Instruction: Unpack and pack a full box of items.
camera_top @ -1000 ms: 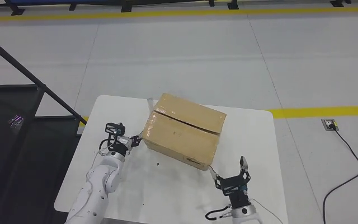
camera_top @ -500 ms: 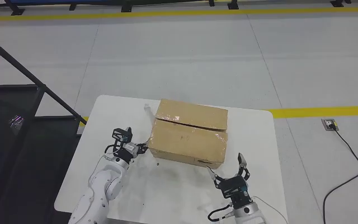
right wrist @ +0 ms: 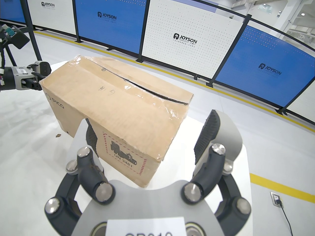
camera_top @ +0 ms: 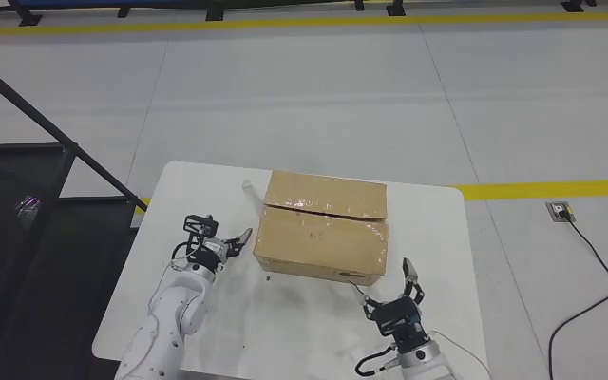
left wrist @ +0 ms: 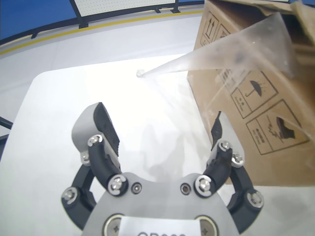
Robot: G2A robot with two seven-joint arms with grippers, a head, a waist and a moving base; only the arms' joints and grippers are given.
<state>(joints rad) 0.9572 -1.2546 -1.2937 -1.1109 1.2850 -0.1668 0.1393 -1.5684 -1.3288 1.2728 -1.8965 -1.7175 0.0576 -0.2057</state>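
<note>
- Cardboard box (camera_top: pixel 323 228), flaps closed along a slit seam, stands upright on the white desk (camera_top: pixel 285 318), between the two sets of fingers.
- Spread wide and holding nothing, the left fingers (camera_top: pixel 239 241) sit low over the desk at one end of the box. The finger nearer the box is just beside its printed end face; whether it touches cannot be told.
- A strip of clear tape (left wrist: pixel 221 57) hangs loose from the box's upper edge ahead of the left fingers, and its twisted tip reaches down to the desk.
- At the opposite end, the right fingers (camera_top: pixel 387 285) are also spread and hold nothing. The box's near bottom corner, with its red-bordered label (right wrist: pixel 125 153), lies just in front of the gap between them.
- One right finger overlaps the box's long side in the right wrist view; contact cannot be judged.
- A small brown scrap (right wrist: pixel 58 135) lies on the desk beside the box's long side, between the two sets of fingers.
</note>
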